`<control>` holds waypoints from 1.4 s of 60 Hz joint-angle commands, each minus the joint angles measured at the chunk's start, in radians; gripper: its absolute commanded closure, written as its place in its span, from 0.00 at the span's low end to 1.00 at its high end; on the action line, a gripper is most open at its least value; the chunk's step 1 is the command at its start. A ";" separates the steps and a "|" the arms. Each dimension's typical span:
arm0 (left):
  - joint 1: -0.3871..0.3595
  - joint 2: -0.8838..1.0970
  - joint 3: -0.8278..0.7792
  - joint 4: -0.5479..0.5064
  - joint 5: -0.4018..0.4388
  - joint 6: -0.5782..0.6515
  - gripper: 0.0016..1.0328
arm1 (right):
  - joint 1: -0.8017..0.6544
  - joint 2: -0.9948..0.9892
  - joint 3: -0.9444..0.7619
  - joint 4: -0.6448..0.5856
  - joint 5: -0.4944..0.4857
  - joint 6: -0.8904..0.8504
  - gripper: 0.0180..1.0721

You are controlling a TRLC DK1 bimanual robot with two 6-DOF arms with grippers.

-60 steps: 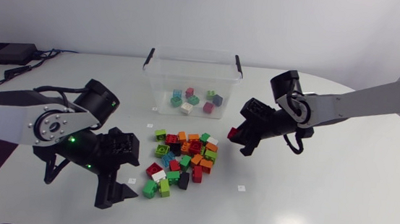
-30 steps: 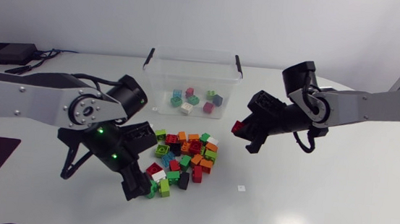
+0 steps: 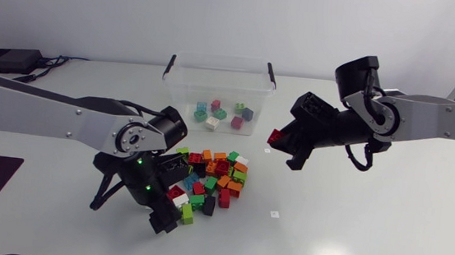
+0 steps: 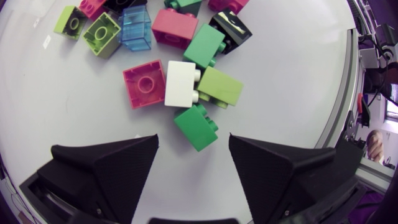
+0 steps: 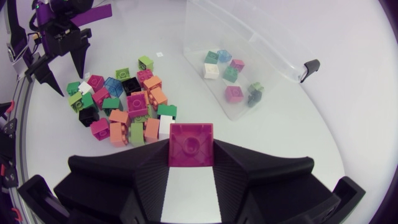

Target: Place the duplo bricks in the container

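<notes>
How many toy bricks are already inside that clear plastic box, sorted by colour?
Green bricks: 3
Pink bricks: 2
Light blue brick: 1
White brick: 1
Dark brick: 1
Total in the clear plastic box: 8

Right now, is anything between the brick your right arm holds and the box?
Nothing I can see. Only bare table lies between the brick in my right jaws and the open container; the brick pile sits off to one side.

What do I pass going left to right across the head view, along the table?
black box → left arm's round joint → brick pile → red brick held in the right tool
</notes>
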 commanded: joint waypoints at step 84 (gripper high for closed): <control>0.123 -0.253 0.127 -0.150 0.075 0.200 0.70 | 0.075 0.311 0.536 0.088 0.063 0.254 0.85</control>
